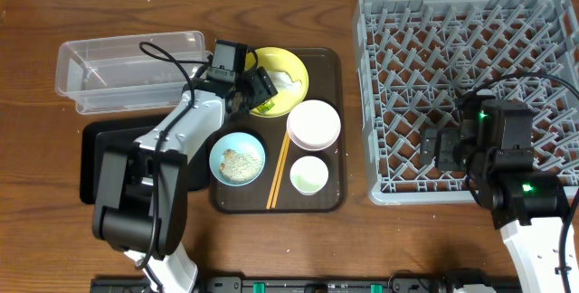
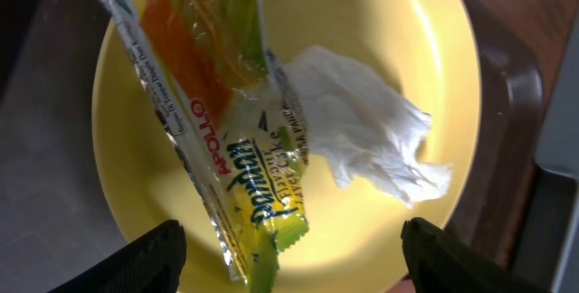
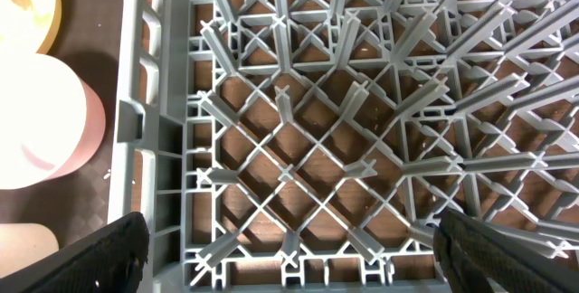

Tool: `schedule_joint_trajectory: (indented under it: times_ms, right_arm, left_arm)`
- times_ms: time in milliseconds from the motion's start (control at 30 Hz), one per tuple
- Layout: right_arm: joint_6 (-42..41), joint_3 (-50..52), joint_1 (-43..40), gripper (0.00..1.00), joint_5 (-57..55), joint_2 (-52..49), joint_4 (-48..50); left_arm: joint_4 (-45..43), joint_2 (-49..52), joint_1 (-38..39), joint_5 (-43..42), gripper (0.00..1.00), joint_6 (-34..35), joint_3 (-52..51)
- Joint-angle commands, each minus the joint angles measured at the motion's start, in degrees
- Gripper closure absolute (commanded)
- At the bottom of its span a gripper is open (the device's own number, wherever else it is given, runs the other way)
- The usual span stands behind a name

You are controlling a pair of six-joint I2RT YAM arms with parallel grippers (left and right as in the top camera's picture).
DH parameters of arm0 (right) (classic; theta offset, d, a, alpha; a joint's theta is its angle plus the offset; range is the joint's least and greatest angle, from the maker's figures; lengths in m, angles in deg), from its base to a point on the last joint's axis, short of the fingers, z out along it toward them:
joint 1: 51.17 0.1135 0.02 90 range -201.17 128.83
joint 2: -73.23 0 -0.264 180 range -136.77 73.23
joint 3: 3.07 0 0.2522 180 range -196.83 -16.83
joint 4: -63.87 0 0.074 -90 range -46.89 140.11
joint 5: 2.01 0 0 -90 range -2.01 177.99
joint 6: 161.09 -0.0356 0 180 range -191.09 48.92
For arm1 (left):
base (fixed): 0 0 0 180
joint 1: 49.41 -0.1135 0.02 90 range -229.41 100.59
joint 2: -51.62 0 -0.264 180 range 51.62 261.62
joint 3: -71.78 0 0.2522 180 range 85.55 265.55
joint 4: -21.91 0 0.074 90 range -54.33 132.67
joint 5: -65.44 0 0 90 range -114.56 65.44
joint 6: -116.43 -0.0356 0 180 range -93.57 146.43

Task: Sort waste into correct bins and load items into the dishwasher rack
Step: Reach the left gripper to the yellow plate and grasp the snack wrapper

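The yellow plate (image 1: 291, 69) sits at the back of the brown serving tray and holds the green-and-orange snack wrapper (image 2: 217, 121) and the crumpled white tissue (image 2: 362, 130). My left gripper (image 1: 258, 89) hovers open just over the plate (image 2: 407, 40), its fingers (image 2: 294, 257) either side of the wrapper's lower end, holding nothing. The light blue bowl (image 1: 238, 157) holds rice-like scraps. The white bowl (image 1: 314, 123), small white cup (image 1: 309, 175) and chopsticks (image 1: 279, 171) lie on the same tray. My right gripper (image 1: 441, 148) is open and empty above the front-left part of the grey dishwasher rack (image 1: 470, 85), also in the right wrist view (image 3: 317, 148).
The clear tub (image 1: 127, 71) stands at the back left, with the black tray (image 1: 95, 162) in front of it, partly under my left arm. The brown serving tray (image 1: 330, 198) lies between them and the rack. The right wrist view shows the white bowl (image 3: 36, 121) beside the rack's wall.
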Motion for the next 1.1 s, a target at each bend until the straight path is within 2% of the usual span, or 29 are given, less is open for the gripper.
schedule_joint_trajectory:
  times_ms: [0,200,533,1000,1067]
  right_arm:
    - [-0.5,-1.1,-0.3,0.01,0.3,0.2,-0.1]
    - [-0.5,-1.1,-0.3,0.01,0.3,0.2,-0.1]
    - [-0.5,-1.1,-0.3,0.01,0.3,0.2,-0.1]
    - [-0.5,-1.1,-0.3,0.01,0.3,0.2,-0.1]
    - [-0.5,-1.1,-0.3,0.01,0.3,0.2,-0.1]
  left_arm:
    - [0.0,2.1,-0.2,2.5,0.21,1.9,0.5]
    - [-1.7,2.8,-0.2,5.3,0.21,1.9,0.5]
    - [-2.4,2.8,-0.2,6.6,0.50,1.9,0.5]
    - [-1.0,5.1,1.0,8.2,0.52,3.0,0.3]
    - [-1.1,5.1,1.0,8.2,0.59,3.0,0.3]
